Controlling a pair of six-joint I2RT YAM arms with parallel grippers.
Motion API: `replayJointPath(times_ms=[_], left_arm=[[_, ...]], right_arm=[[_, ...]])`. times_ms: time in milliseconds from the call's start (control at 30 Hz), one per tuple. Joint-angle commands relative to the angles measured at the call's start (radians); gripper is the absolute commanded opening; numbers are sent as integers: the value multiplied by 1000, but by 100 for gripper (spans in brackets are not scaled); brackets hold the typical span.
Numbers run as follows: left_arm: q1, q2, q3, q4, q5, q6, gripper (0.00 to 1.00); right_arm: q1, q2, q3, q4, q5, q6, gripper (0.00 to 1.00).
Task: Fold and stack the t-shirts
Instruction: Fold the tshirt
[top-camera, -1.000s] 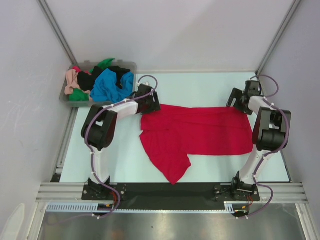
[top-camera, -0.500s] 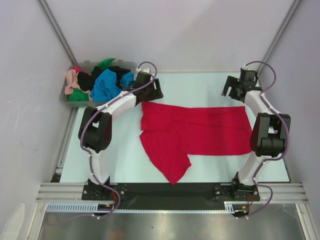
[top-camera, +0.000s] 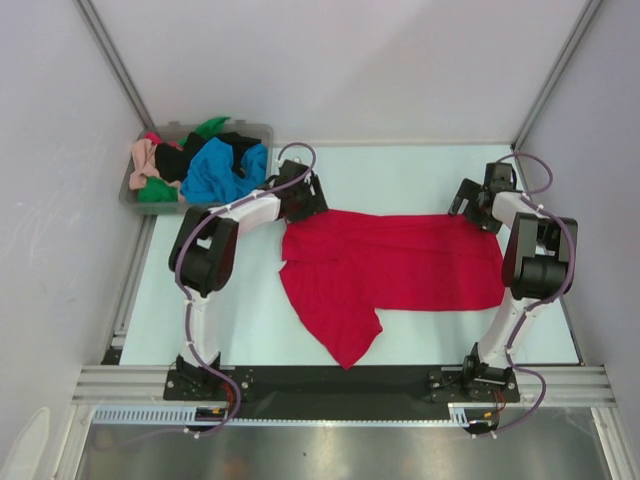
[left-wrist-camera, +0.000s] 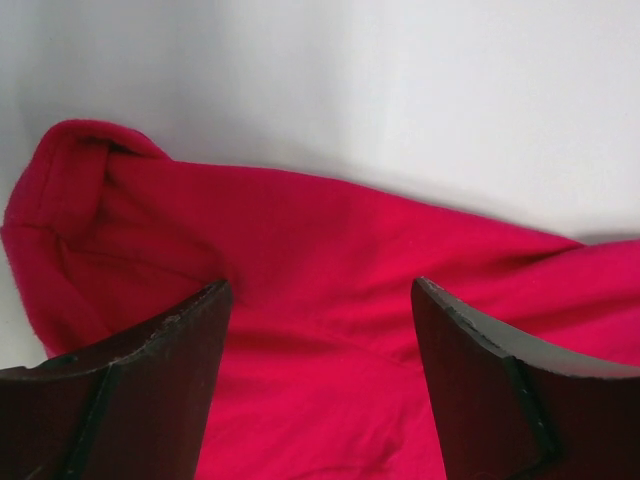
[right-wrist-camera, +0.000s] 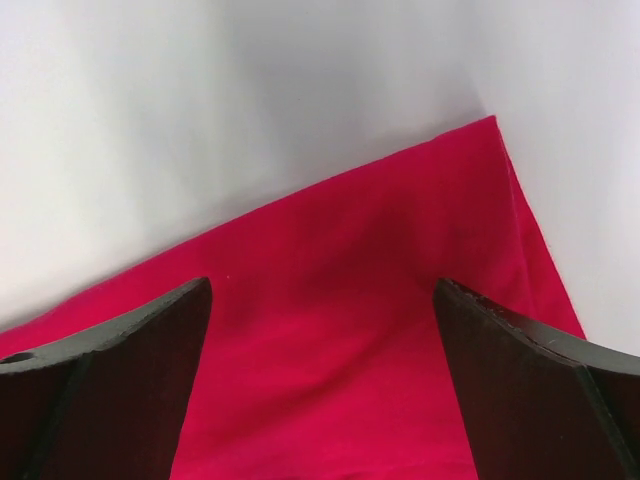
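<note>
One large red t-shirt (top-camera: 390, 265) is lying flat across the middle of the bench (top-camera: 400, 170), its body running as a wide band from left to right and one pointed flap trailing toward the near edge; it is not yet folded into a compact shape. Two end effectors are hovering at its far edge. The left end effector (top-camera: 303, 197) is sitting over the far-left corner, where the hem is rolling into a small hump, its fingers (left-wrist-camera: 150, 380) standing spread with cloth showing between them and nothing pinched. The right end effector (top-camera: 478, 205) is sitting over the far-right corner, likewise spread wide and holding nothing. Several further t-shirts (top-camera: 215, 165), blue, black, green and peach-pink, are waiting in a heap in the clear bin (top-camera: 255, 126) at the far-left corner of the bench. Step in hand, by judgement: both arms are lining up on the two far corners for a fold. Next move is likely calling for lowering onto the cloth, closing on each corner, and carrying the far edge toward the near edge evenly, without skewing the band.
</note>
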Motion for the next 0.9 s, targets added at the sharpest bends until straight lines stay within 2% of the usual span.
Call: replayJointPath(times_ms=[0, 400, 867], left_arm=[[-4, 24, -2, 20, 16, -49, 79], [10, 93, 37, -5, 3, -61, 81], [37, 286, 378, -129, 0, -24, 82]], right_arm=[[-1, 19, -1, 41, -20, 13, 100], [2, 94, 64, 43, -23, 3, 100], [16, 263, 283, 0, -27, 0, 100]])
